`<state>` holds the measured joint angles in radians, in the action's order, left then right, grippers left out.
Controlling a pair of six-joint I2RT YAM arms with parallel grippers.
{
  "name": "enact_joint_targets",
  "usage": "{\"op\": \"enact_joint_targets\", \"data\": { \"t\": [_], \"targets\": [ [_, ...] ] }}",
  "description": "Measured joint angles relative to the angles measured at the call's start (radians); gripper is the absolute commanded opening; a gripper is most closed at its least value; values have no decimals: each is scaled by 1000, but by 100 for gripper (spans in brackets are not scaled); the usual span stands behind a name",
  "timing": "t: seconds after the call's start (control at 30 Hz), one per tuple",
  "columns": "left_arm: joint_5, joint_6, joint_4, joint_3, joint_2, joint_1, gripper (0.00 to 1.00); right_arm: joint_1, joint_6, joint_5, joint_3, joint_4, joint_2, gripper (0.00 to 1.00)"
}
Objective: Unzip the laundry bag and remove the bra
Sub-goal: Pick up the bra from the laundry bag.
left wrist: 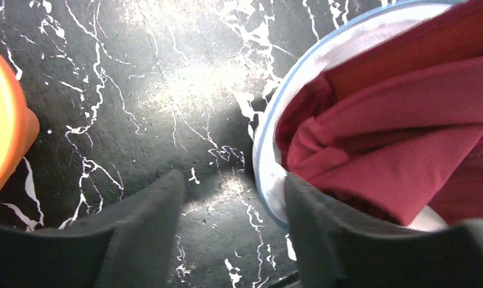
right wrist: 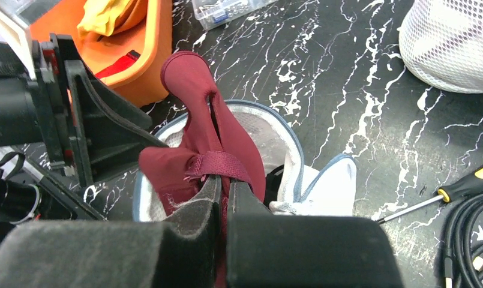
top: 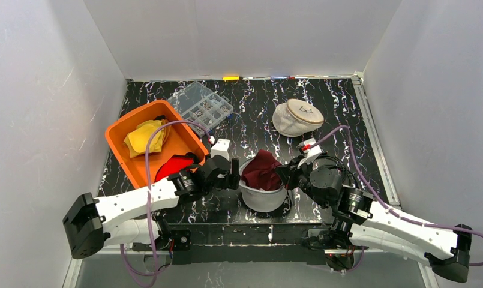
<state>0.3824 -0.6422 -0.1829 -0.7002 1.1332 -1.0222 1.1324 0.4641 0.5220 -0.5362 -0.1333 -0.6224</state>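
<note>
**Maroon bra pinched over the open bag**

From overhead, the round grey-white mesh laundry bag (top: 263, 199) sits unzipped at the bottom centre of the frame on the black, white-veined marble table (top: 257, 114). The maroon fabric bra (top: 261, 170) bulges out of its mouth. This view also takes in the orange plastic tray (top: 120, 135) at the left, the clear compartment box (top: 201, 106) above it, and a zipped white mesh bag (top: 296, 117) at the upper right.

The right wrist camera alone catches a yellow-handled screwdriver (right wrist: 461, 187) lying at the lower right of its frame, and it shows the pinch up close. The left wrist camera alone shows the gap between that arm's fingers.

Both arms reach in from the bottom corners, forearms angled inward, and meet on either side of the bag.

The right gripper (top: 285, 174) has its fingers pressed together on a band of the bra, with the cloth standing up above the bag's mouth. The left gripper (top: 234, 174) has its fingers apart with bare table between them and holds nothing. One finger sits at the bag's blue-edged rim; I cannot tell whether it touches.
</note>
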Motion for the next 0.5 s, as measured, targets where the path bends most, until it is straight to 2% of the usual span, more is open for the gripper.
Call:
{"op": "enact_joint_targets", "data": {
  "t": [0.07, 0.27, 0.37, 0.5],
  "targets": [
    [-6, 19, -19, -5, -29, 0, 75, 0, -17, -19, 0, 0, 10, 1],
    [-71, 147, -56, -85, -177, 6, 79, 0, -86, -103, 0, -17, 11, 1],
    [-171, 265, -40, -135, -248, 7, 83, 0, -111, -131, 0, -29, 12, 1],
    [-352, 412, -32, -185, -259, 7, 90, 0, -134, -160, 0, -29, 22, 1]
  ]
}}
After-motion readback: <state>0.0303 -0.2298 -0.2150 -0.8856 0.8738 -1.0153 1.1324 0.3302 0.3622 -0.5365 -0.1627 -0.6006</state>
